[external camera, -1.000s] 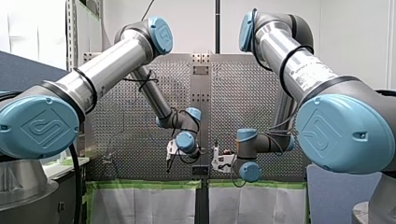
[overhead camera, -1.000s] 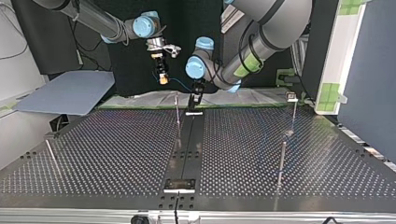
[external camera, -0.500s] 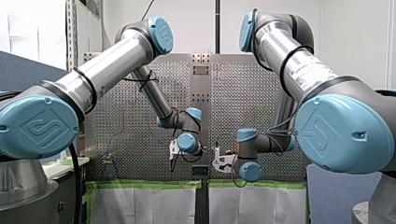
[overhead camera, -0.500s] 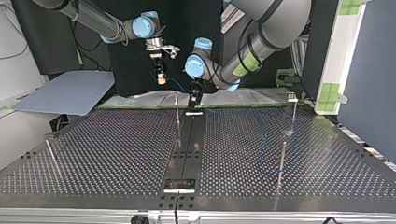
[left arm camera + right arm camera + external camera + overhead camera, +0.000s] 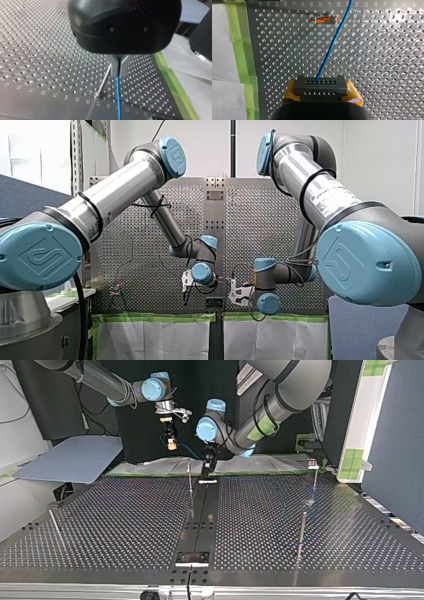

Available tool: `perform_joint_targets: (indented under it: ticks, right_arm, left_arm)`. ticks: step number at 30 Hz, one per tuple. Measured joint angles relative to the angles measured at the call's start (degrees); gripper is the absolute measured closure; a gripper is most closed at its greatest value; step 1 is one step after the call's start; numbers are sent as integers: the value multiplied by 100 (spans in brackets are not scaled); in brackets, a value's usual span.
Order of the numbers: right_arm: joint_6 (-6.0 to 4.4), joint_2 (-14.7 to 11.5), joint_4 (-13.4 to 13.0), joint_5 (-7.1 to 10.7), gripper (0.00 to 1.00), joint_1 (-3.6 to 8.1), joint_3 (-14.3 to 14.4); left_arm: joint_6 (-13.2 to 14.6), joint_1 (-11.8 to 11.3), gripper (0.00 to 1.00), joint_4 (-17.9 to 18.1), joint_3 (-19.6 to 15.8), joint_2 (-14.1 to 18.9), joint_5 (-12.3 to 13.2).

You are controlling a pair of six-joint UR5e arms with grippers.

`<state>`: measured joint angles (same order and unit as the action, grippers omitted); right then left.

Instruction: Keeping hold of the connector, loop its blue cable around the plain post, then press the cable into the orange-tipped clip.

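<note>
Between yellow pads (image 5: 353, 96) of my right hand (image 5: 320, 93), connector (image 5: 320, 85) gripped firm. From it blue cable (image 5: 331, 47) runs ahead toward 12–1 o'clock, passing just beside one end of orange-tipped clip (image 5: 325, 20), not seated; clip's long axis lies 3-to-9, across cable. My left hand (image 5: 119, 69) closed around blue cable, plain post (image 5: 104, 81) just beside it; top view puts post at its 8 o'clock. Left hand nearer post, so loop likely starts there. Row numbers printed along tabletop (image 5: 37, 62) edge; post foot near 27.

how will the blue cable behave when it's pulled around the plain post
Probably flexible but slightly springy: the blue cable runs in a gentle bow from the connector, not sagging limp. It looks thin and light, so it likely bends round the post easily.
</note>
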<state>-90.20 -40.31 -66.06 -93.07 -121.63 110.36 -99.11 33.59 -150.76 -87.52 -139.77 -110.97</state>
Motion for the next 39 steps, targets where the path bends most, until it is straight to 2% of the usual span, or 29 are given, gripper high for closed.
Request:
perform_joint_targets:
  ticks: [8,9,10,11,13,15,16,18,19,20,22,24,29,39]
  right_arm:
    - [4,0,-28,0,100,4,-1]
    - [7,-1,-29,1,100,3,-1]
    - [10,-1,-30,2,100,3,-1]
    - [16,0,-32,3,100,0,-2]
    - [26,-1,-24,5,100,-8,-9]
    - [37,-1,-7,10,100,-21,-24]
    - [41,-1,1,12,100,-27,-30]
    - [48,-1,13,14,100,-35,-39]
    - [50,-1,16,14,100,-37,-42]
    - [51,0,20,15,100,-38,-44]
    - [53,0,21,18,100,-43,-44]
    - [55,-1,22,21,100,-51,-48]
    - [85,0,19,45,100,-66,-51]
    - [106,-1,-4,124,100,-94,-53]
  left_arm:
    - [-1,12,100,54,0,-1,8]
    - [0,12,98,55,0,-1,11]
    - [2,13,86,53,0,-1,15]
    - [3,13,86,47,0,-1,18]
    - [12,13,68,12,0,-1,17]
    - [26,13,68,-34,0,0,21]
    - [35,14,57,-61,0,0,25]
    - [47,16,57,-95,0,0,39]
    - [54,17,47,-125,0,0,67]
    - [58,17,47,-147,0,0,93]
    - [64,15,39,-192,0,0,157]
    - [68,13,36,-209,0,0,197]
    - [69,-5,36,-190,1,0,285]
    - [8,-112,36,-245,12,-1,619]
